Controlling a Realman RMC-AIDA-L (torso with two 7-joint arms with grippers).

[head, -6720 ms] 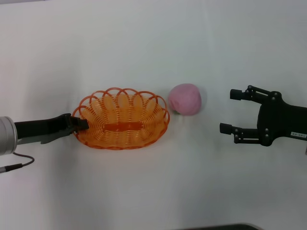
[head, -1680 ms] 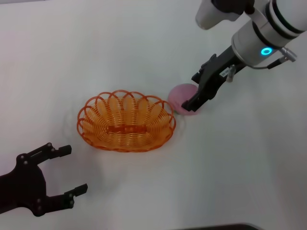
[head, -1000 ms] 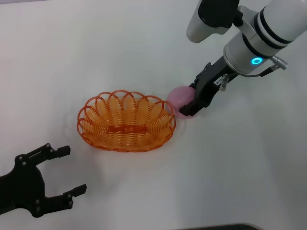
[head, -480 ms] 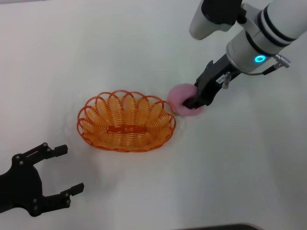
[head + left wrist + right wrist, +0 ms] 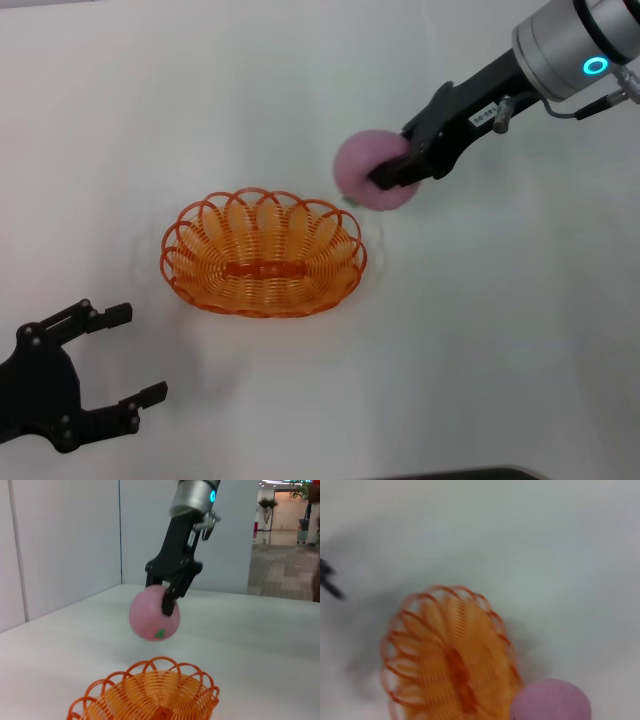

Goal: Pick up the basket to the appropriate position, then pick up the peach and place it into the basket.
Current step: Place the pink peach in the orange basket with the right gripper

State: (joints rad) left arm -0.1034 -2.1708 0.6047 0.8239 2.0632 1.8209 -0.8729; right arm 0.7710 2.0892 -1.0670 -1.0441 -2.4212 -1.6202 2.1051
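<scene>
1 peach (image 5: 367,169) has risen in the right gripper (image 5: 392,175).

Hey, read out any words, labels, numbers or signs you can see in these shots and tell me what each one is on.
White label on the right gripper, behind its fingers: dark print, too small to read.
Peach, basket, left gripper, table: no text or signs.
</scene>
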